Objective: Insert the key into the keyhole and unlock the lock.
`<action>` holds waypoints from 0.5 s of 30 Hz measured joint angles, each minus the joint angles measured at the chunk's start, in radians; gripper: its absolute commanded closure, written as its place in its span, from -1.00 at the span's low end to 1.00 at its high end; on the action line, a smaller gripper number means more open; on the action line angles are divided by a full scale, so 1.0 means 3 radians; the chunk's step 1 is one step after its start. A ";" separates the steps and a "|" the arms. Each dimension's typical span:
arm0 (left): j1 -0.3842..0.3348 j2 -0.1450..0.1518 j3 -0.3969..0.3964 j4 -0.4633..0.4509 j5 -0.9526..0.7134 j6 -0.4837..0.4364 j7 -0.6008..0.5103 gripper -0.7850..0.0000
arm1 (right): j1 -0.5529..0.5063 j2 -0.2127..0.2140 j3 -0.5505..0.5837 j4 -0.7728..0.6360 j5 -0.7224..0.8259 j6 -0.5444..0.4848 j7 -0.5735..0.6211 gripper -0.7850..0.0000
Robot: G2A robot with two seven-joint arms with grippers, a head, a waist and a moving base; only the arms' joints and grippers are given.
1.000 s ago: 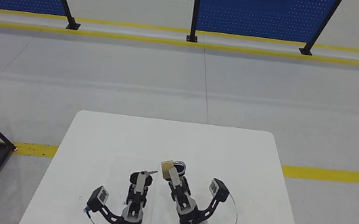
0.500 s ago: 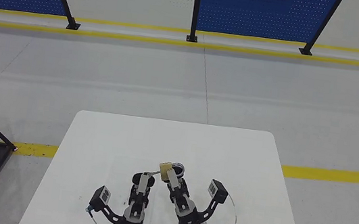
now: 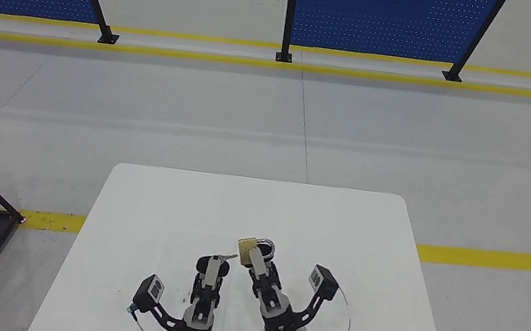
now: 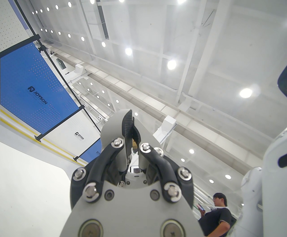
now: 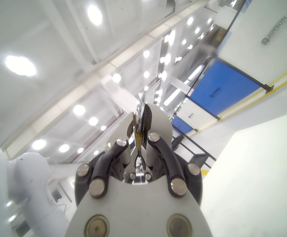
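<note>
- the left gripper (image 4: 132, 122) is seen with its ribbed pads (image 4: 127, 125) pressed together on a thin object; in the top view that object is made out as the key (image 3: 224, 257), pinched at the fingertips with its blade pointing sideways towards the other arm.
- the right gripper (image 5: 141, 116) is closed on the lock (image 5: 137, 134), which is gripped edge-on between the two fingers; the brass body is clamped by the pads and the silver shackle is left sticking out past the fingertips.
- in the top view the left gripper (image 3: 216, 264) and the right gripper (image 3: 254, 257) are held close together, side by side, above the near part of the table (image 3: 337, 235).
- the lock (image 3: 247, 245) is held up off the table surface, with its shackle turned away from the key.
- the key's tip is brought just beside the lock's brass body; whether it touches the body or sits in the keyhole cannot be told.
- beyond the table a yellow line (image 3: 495, 259) is painted on the pale floor, and blue and white panels (image 3: 386, 15) are lined up along the far side.
</note>
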 measured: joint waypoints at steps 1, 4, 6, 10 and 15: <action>0.0000 -0.0002 -0.0001 0.0001 0.0001 -0.0001 -0.0001 1.00 | 0.0001 -0.0002 0.0000 0.0001 -0.0002 0.0002 0.0004 1.00; -0.0002 -0.0008 -0.0005 0.0007 0.0003 0.0000 0.0000 1.00 | 0.0004 -0.0007 -0.0008 0.0007 -0.0008 0.0018 0.0038 1.00; -0.0006 -0.0013 -0.0005 0.0012 0.0002 0.0004 0.0004 1.00 | 0.0009 -0.0011 -0.0012 0.0009 -0.0004 0.0023 0.0059 1.00; -0.0013 -0.0024 -0.0009 0.0017 -0.0017 0.0015 0.0015 1.00 | 0.0015 -0.0020 -0.0013 0.0014 0.0010 0.0034 0.0077 1.00; -0.0015 -0.0030 -0.0012 0.0028 -0.0007 0.0016 0.0016 1.00 | 0.0018 -0.0027 -0.0010 0.0018 -0.0013 0.0052 0.0095 1.00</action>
